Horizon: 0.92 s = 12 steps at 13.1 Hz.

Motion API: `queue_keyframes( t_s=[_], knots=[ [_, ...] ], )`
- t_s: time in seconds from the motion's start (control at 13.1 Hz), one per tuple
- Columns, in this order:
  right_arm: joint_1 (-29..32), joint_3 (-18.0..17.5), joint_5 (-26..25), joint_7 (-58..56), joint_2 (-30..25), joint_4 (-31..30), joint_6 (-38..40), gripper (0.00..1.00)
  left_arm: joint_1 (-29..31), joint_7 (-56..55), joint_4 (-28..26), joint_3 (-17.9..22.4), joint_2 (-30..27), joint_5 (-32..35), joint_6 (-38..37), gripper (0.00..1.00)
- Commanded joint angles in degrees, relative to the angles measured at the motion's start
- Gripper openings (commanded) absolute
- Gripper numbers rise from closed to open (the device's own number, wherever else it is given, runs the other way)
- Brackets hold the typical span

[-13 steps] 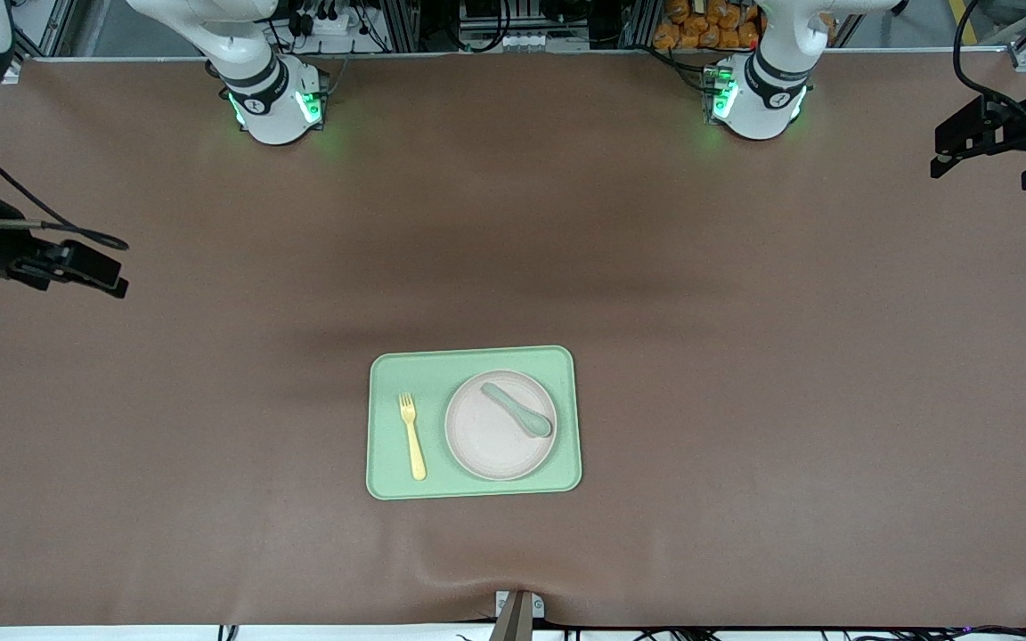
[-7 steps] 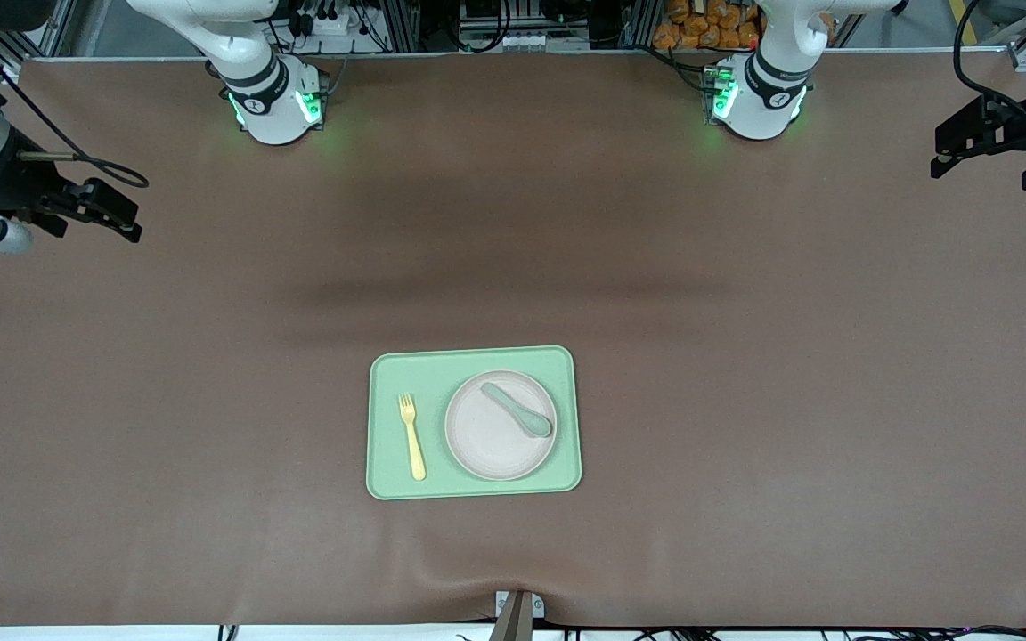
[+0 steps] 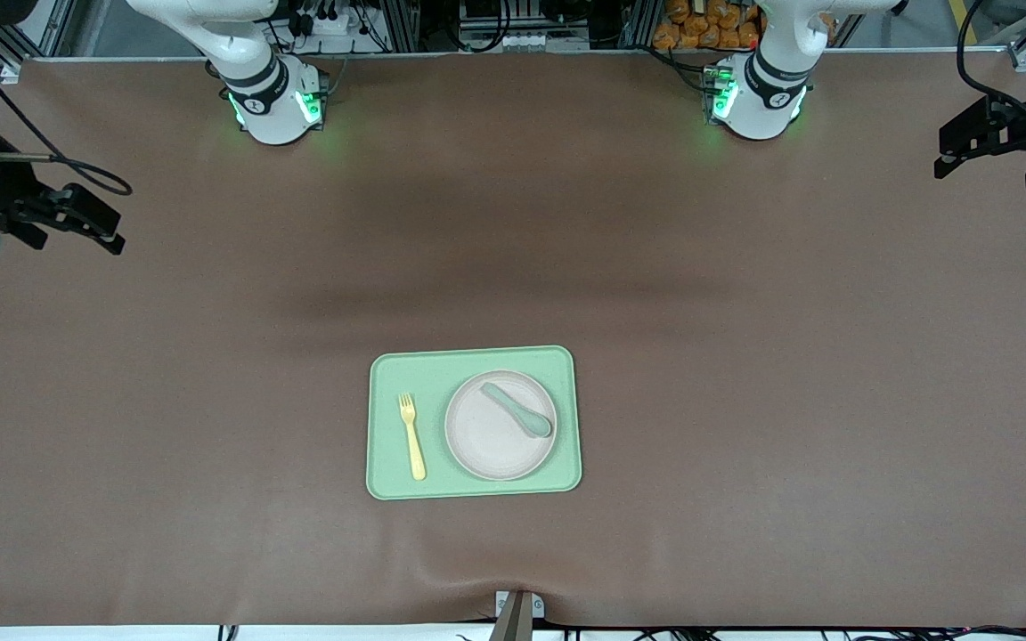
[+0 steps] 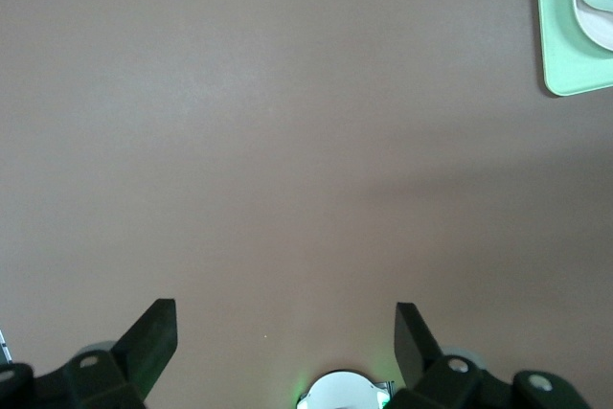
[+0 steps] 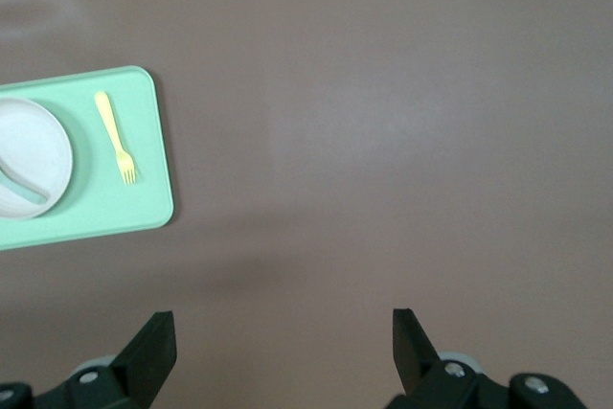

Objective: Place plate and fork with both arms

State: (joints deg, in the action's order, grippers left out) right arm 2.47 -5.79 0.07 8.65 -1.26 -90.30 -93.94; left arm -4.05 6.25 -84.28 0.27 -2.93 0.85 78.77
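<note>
The cream-beige plate (image 3: 486,441) and the pale-yellow fork (image 3: 411,436) lie side by side on the pale-green tray (image 3: 388,374); the fork is toward the right arm's end. A grey-green spoon (image 3: 517,409) lies in the plate. My right gripper (image 3: 77,218) is open and empty, up over the table's edge at the right arm's end. My left gripper (image 3: 967,142) is open and empty over the left arm's end. The right wrist view shows its gripper (image 5: 282,318), the fork (image 5: 115,136) and plate (image 5: 34,155). The left wrist view shows its gripper (image 4: 283,313) and the tray's corner (image 4: 565,35).
The brown table (image 3: 745,356) carries only the tray. The two green-lit arm bases (image 3: 277,107) stand along the edge farthest from the front camera. A small bracket (image 3: 517,610) sits at the nearest edge.
My right gripper has swung away from the front camera, toward the arms' base edge, then settled slightly back. The left gripper has barely shifted. The tray's contents have not moved.
</note>
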Motion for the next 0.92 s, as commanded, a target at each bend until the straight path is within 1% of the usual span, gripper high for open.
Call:
queue_keyframes(
  t_s=[0.0,0.08,0.53,0.69,0.84],
  knots=[
    [-0.9,0.6,-0.7,-0.2,2.3,4.0,3.2,1.0,0.4,0.3,0.6,-0.1,0.0,-0.4,-0.8,1.0],
    [-1.0,0.6,-0.9,-0.3,2.3,4.1,4.8,1.0,0.4,0.3,0.6,-0.1,0.0,-0.4,-0.8,1.0],
    [-1.1,0.5,-1.7,-0.9,2.3,4.4,4.9,1.0,0.3,0.1,0.6,-0.4,-0.1,-0.5,-0.8,1.0],
    [-2.0,0.2,-5.0,-1.0,2.3,4.4,5.1,1.0,0.3,0.1,0.6,-0.4,-0.1,-0.5,-0.8,1.0],
    [-1.8,0.3,-4.3,-0.9,2.3,4.4,5.3,1.0,0.3,0.1,0.6,-0.4,-0.1,-0.5,-0.8,1.0]
  ],
)
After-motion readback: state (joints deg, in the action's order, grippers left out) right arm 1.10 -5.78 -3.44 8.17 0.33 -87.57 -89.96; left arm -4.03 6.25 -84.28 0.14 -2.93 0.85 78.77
